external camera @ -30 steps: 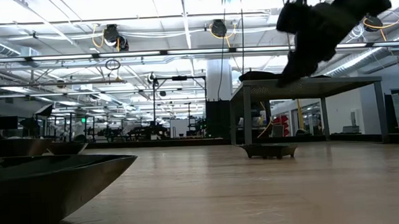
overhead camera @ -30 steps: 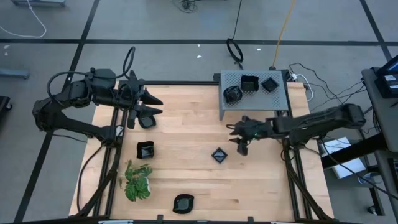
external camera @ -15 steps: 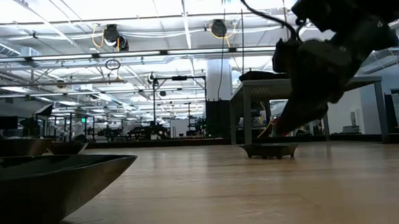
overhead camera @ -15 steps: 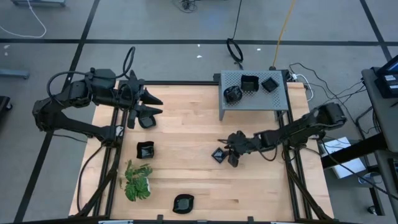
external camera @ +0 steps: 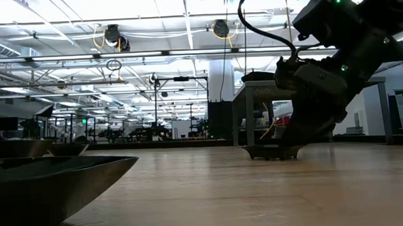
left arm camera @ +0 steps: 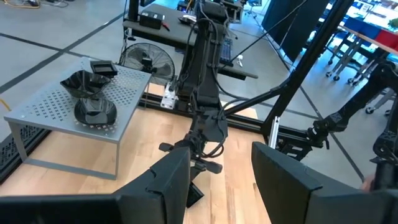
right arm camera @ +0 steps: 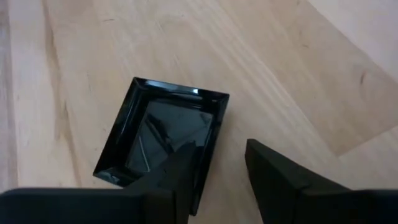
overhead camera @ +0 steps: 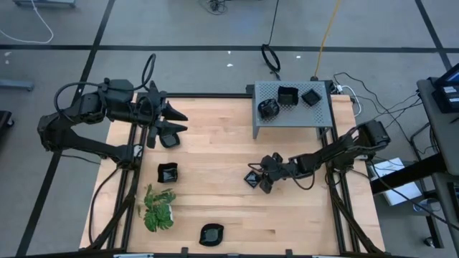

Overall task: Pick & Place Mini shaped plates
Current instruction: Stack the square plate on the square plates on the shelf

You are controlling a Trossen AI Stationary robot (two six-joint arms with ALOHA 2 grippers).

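Right gripper (overhead camera: 262,180) has dropped from frame centre onto the square plate (overhead camera: 252,178) at lower centre, fingers apart straddling its near rim, so a shallow bite could flip the glossy dish away.

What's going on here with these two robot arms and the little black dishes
The right gripper is down at a square black plate in the middle of the wooden table, fingers open astride one of its edges, not yet closed. Three plates already sit on the grey perforated box at the table's far right corner. The left gripper waits open over the far left of the table, above another plate. More plates lie near the green plant.
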